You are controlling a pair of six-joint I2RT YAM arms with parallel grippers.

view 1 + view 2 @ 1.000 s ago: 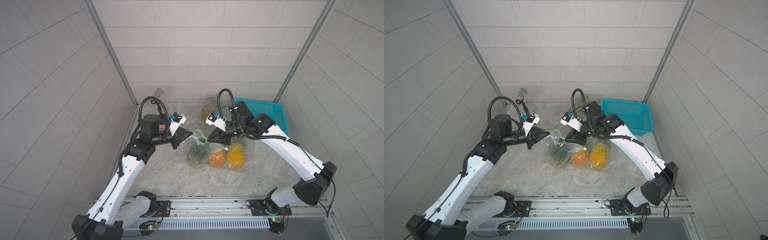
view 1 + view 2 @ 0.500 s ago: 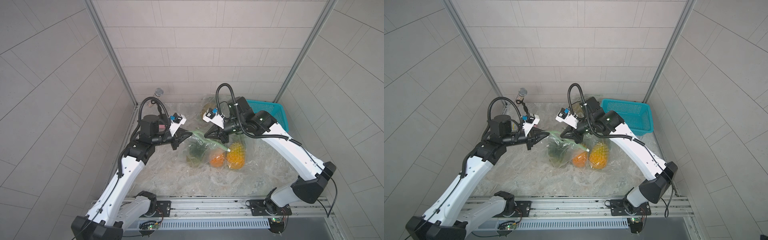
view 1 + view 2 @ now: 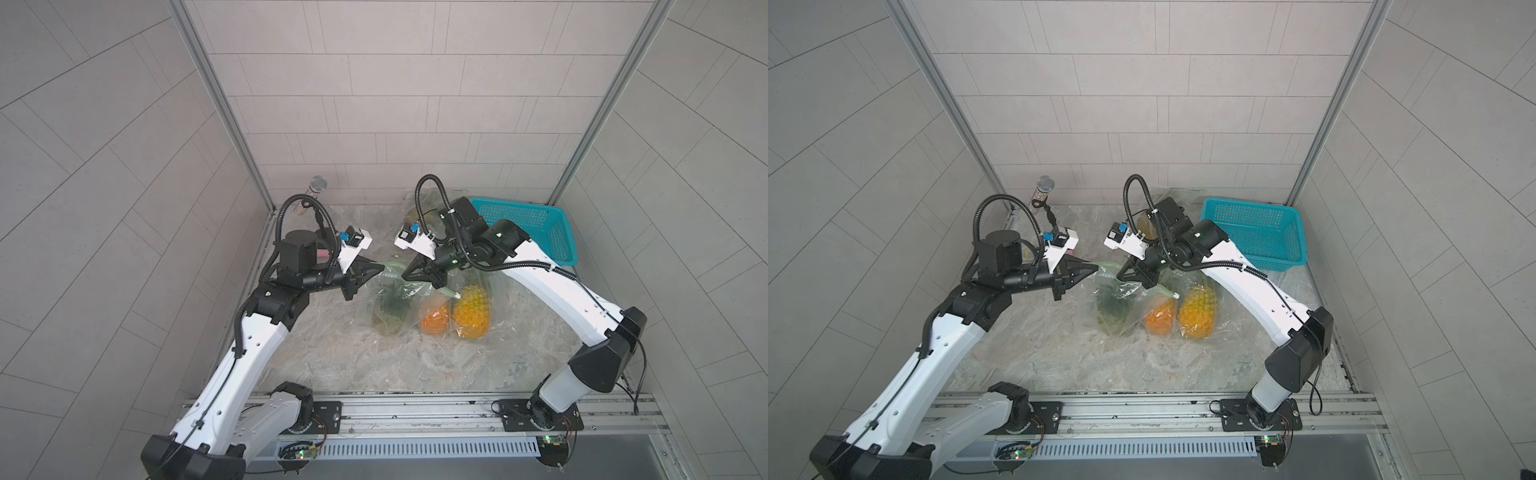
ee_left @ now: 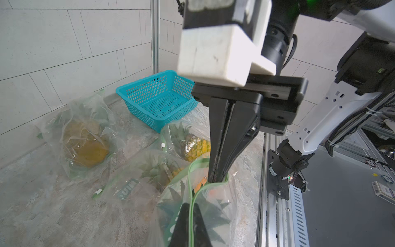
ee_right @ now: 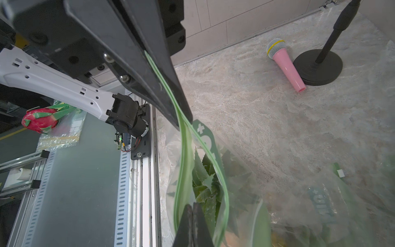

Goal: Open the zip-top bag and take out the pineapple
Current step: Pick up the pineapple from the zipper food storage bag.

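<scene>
Green-edged clear zip-top bag: centre of the frame in both top views, standing on the marbled surface, with its zip strip partly parted. Pineapple: inside that bag, crown toward the opening. Left end effector: arm bent at the elbow, reaching in from the left, jaws pinched on both lips of the strip. Right end effector: arm folded in from the right, jaws closed between the two lips. Teal basket: upper right, behind.
</scene>
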